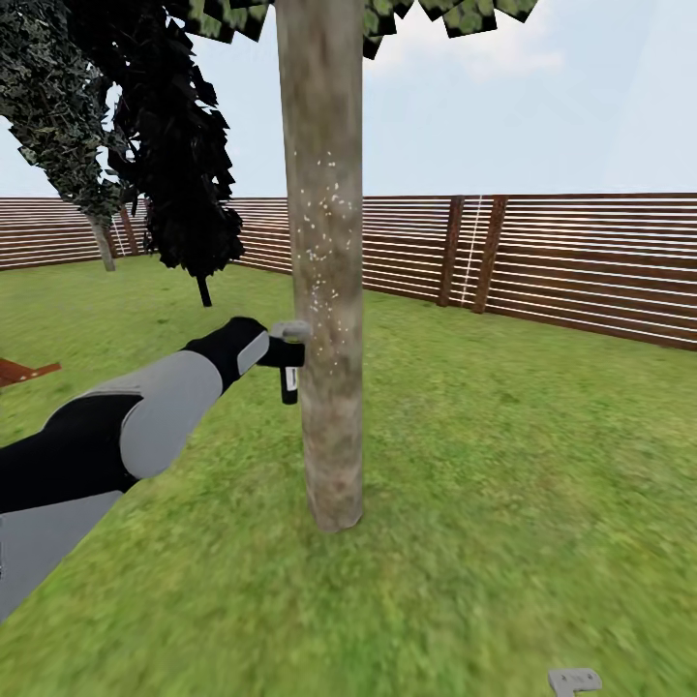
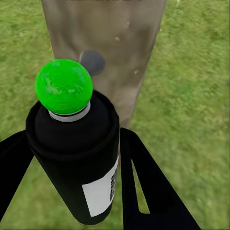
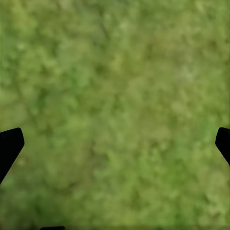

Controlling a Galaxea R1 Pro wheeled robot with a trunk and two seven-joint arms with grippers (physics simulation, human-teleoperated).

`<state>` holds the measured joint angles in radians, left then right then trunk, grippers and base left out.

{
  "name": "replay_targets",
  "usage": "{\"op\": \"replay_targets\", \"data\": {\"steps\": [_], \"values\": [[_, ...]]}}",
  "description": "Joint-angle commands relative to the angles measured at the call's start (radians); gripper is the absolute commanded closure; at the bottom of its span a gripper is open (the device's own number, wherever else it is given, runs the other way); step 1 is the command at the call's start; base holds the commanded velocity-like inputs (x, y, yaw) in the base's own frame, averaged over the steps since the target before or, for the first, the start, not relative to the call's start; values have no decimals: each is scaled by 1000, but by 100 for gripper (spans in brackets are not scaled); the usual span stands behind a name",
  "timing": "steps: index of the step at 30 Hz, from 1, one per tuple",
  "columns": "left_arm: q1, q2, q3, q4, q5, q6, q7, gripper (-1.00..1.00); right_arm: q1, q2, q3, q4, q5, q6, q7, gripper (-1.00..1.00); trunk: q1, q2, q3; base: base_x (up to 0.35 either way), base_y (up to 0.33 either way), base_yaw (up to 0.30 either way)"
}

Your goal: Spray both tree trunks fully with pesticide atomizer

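Left gripper is clamped on the atomizer, a dark can with a white label and a bright green ball on top. In the left wrist view a black finger sits tight against each side of it, so it's a firm hold. In the head view the can sits right at the trunk, at about 9 o'clock from it, close enough that I can't tell if it touches. The left arm reaches in from 8 o'clock, grey and black sleeve.

The trunk is a straight mottled grey-brown column in the middle of the view, with tiny white specks scattered over the bark around and above the can. Leaves hang at the very top.

Right gripper is spread wide, holding nothing. Just its two black tips show at the picture edges, with blurry grass between.

Ground is lawn all round, patchy green. A brown slat fence runs across the back from 9 to 3 o'clock, with darker posts. Dark trees stand at 10 o'clock, well behind the trunk. Something reddish-brown pokes in at the 9 o'clock edge. A small grey piece shows at 5 o'clock; can't tell what it is. Pale blue sky with a bit of cloud above.
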<state>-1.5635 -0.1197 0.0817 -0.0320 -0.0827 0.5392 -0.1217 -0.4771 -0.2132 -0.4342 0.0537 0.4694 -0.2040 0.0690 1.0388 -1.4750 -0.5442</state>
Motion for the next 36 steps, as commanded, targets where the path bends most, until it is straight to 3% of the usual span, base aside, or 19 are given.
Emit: {"op": "replay_targets", "data": {"steps": [1,27,33,36], "values": [[4,0,0,0,0,-7,1,100,0,0,0,0,0,0,0,-100,0,0,0,0,0,0],[160,0,0,0,-2,-81,1,100,0,0,0,0,0,0,0,-100,0,0,0,0,0,0],[215,2,1,0,-2,-130,1,100,0,0,0,0,0,0,0,-100,0,0,0,0,0,0],[240,2,1,1,-2,-201,1,100,0,0,-1,0,0,0,0,-100,0,0,0,0,0,0]]}}
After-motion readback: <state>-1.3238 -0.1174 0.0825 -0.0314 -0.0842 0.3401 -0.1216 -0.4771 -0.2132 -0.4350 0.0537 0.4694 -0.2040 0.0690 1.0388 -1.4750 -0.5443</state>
